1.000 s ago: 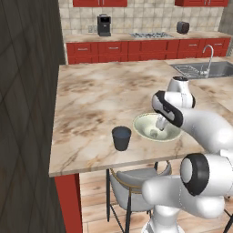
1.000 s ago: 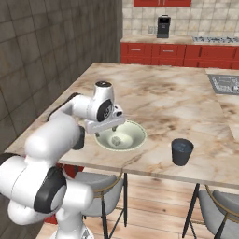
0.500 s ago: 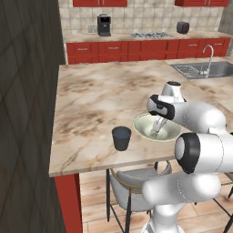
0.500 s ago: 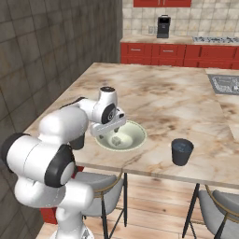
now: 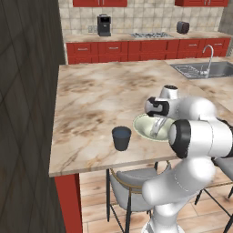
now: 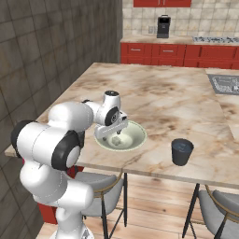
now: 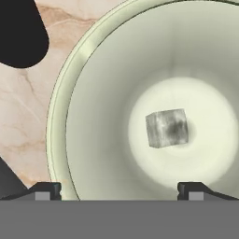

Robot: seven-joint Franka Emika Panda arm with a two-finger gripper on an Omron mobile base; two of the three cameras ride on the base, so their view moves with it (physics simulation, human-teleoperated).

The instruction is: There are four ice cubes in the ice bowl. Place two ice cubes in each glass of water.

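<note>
The pale cream-green ice bowl [image 5: 144, 122] [image 6: 136, 133] [image 7: 93, 116] sits near the counter's front edge. One whitish-grey ice cube [image 7: 166, 128] [image 6: 115, 141] lies at the bowl's bottom. My gripper [image 7: 119, 191] [image 5: 155, 129] [image 6: 119, 129] hangs low over the bowl, pointing down into it, open, with nothing between its fingertips [image 7: 45, 190]. The cube lies ahead of the gap, nearer one tip. A dark blue-grey glass [image 5: 121, 138] stands left of the bowl in the left base view. A like glass [image 6: 181, 151] stands right of the bowl in the right base view.
A dark rounded shape [image 7: 21, 32] lies just outside the bowl's rim in the hand view. The marble counter [image 5: 95, 95] stretches back toward a sink [image 5: 200, 69]. Chairs [image 6: 100, 189] stand under the front edge. A dark tiled wall [image 5: 27, 113] runs along the left.
The hand has come down from above the bowl to just over its inside. The jaws have stayed wide apart. Bowl and glass have not moved.
</note>
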